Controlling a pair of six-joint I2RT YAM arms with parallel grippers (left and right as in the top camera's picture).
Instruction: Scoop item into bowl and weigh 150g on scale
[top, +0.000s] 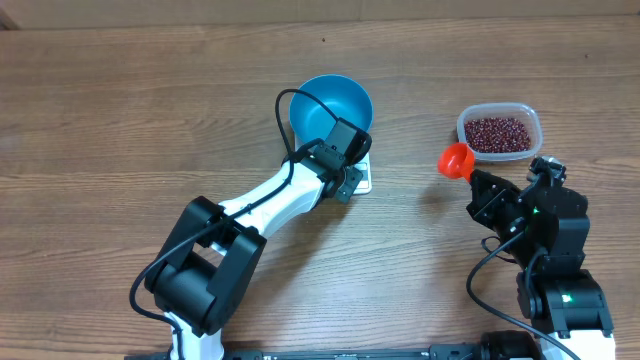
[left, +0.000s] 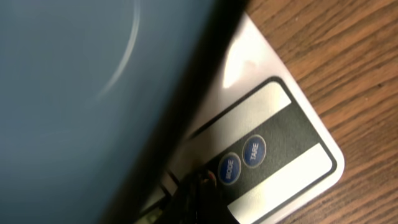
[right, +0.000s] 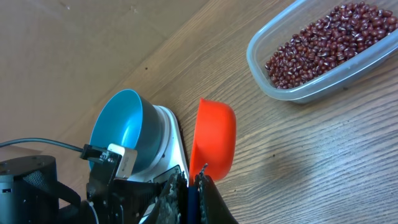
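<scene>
The blue bowl stands on the white scale, whose near edge shows below the bowl. My left gripper is shut, its tip down on the scale's button strip beside the MODE button; the TARE button lies just past it. In the left wrist view the bowl fills the left side. The beans lie in a clear tub at the right. My right gripper is shut on the blue handle of an orange scoop, held between bowl and tub. The scoop shows no beans.
The wooden table stretches to the left and toward the front. The left arm lies diagonally from the front left toward the scale, with a black cable arching over the bowl's rim.
</scene>
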